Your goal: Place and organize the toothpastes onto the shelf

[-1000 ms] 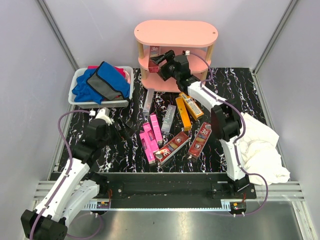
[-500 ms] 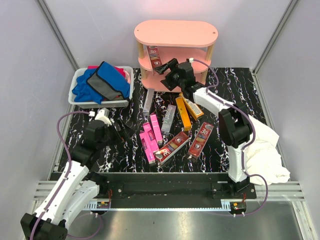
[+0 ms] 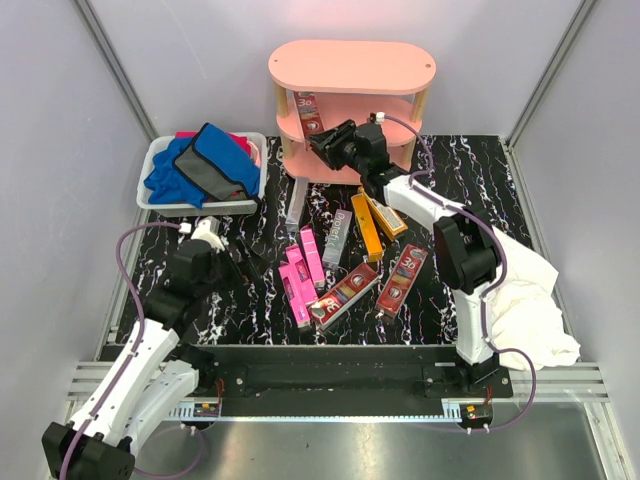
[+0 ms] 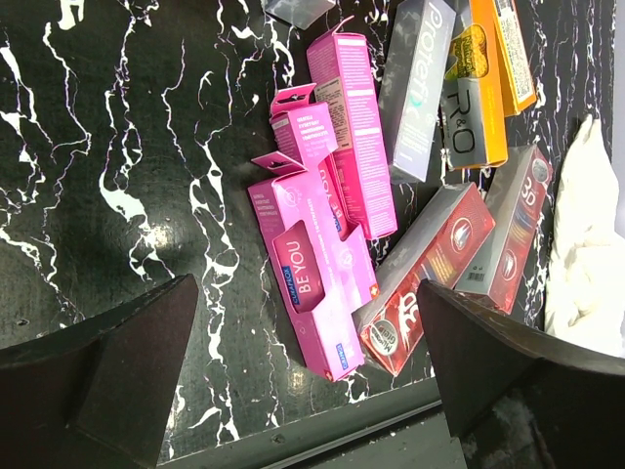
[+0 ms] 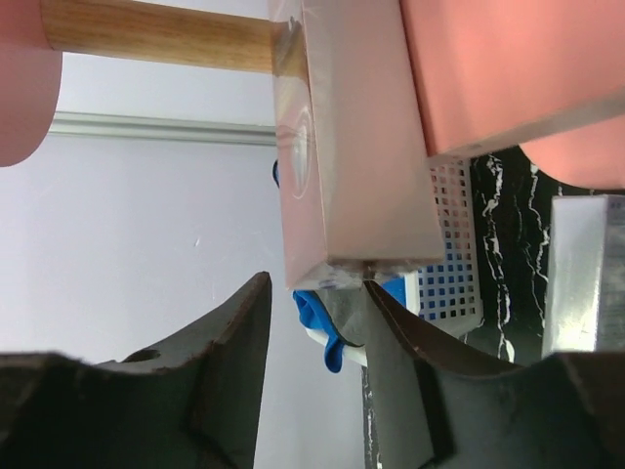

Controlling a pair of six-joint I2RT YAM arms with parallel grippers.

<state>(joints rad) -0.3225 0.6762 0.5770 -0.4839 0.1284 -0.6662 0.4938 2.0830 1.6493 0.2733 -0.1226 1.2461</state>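
Right wrist view: right gripper [image 5: 314, 337], jaws parted, empty. Dark red toothpaste box [image 5: 352, 147] just past the tips, standing tilted on the shelf [image 5: 488, 68] middle tier. Likely hazard: your nudge topples it off. Left gripper [image 4: 308, 371]: spread wide, empty.

We see one dark red toothpaste box [image 3: 309, 112] standing inside the pink shelf [image 3: 350, 66]; the other boxes [image 3: 345, 290] lie jumbled before it.

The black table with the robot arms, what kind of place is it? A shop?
Most likely a robot practice booth, not a shop: plain grey walls close it in, two robot arms are bolted to a metal rail, and the toothpastes lie loose before one small pink shelf.
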